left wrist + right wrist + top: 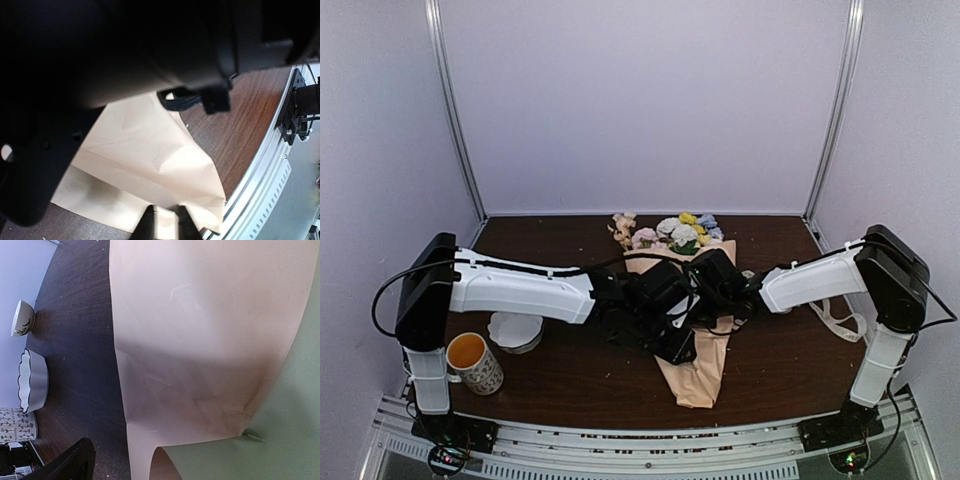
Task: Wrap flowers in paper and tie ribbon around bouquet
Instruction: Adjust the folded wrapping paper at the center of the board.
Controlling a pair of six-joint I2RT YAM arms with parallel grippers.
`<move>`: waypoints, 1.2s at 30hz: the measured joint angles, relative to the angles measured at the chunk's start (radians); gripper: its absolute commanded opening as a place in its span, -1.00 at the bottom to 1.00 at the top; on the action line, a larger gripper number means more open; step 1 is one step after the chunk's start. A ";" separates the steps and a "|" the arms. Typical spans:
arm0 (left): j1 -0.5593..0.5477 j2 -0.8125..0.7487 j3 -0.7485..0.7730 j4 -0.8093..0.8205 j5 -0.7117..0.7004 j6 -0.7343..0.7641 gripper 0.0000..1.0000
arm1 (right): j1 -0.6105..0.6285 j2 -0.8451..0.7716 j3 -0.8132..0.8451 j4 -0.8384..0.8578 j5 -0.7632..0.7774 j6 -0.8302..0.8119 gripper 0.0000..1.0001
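The bouquet (pixel 700 365), a cone of peach-tan wrapping paper (pixel 150 145) holding pastel yellow, pink, white and blue flowers (pixel 678 233), is lying in the middle of the dark brown wooden bench (pixel 570 385). Its flower heads are pointing to the far wall and its narrow tip to the near edge. Both white-and-black arms are reaching in over the cone's middle, hiding it in the top view. The left end effector (pixel 165 226) is sitting at the paper's near part, its two dark fingers (pixel 146 227) standing close together with peach paper showing in the narrow gap; whether they are pinching the sheet I cannot tell. The right end effector (pixel 712 275) is standing wide open above the paper, with only one dark finger (pixel 70 465) showing in its wrist view, over bare bench beside the peach sheet. The cream-white flat ribbon (pixel 838 322) is lying loose on the bench beneath the right arm. A white scalloped bowl (pixel 515 330) and a patterned mug (pixel 475 362) are sitting near the left arm's base.
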 measured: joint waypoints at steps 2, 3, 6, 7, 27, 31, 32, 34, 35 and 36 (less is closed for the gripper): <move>-0.001 -0.002 -0.010 0.013 -0.008 0.000 -0.97 | 0.000 -0.001 0.001 -0.003 0.002 -0.003 1.00; -0.002 -0.005 -0.018 0.025 -0.010 0.000 -1.00 | 0.001 -0.002 0.002 -0.004 0.004 -0.003 1.00; -0.003 -0.014 -0.045 0.062 -0.010 0.000 -1.00 | 0.005 -0.003 0.005 -0.011 0.011 -0.014 1.00; -0.004 -0.016 -0.051 0.070 -0.009 0.000 -1.00 | 0.006 -0.003 0.005 -0.013 0.013 -0.017 1.00; -0.230 -0.283 -0.194 0.136 -0.234 0.532 0.35 | 0.017 -0.005 0.013 -0.021 0.019 -0.022 1.00; -0.278 -0.235 -0.183 0.135 -0.293 0.852 0.48 | 0.017 -0.005 0.013 -0.022 0.018 -0.028 1.00; -0.275 -0.221 -0.183 0.134 -0.301 0.914 0.48 | 0.017 -0.005 0.013 -0.022 0.018 -0.029 1.00; -0.255 -0.184 -0.170 0.131 -0.303 1.013 0.48 | 0.017 -0.005 0.013 -0.021 0.018 -0.028 1.00; -0.240 -0.159 -0.155 0.129 -0.306 1.062 0.48 | 0.017 -0.005 0.013 -0.021 0.017 -0.028 1.00; -0.227 -0.140 -0.143 0.129 -0.312 1.094 0.47 | 0.017 -0.005 0.013 -0.019 0.017 -0.028 1.00</move>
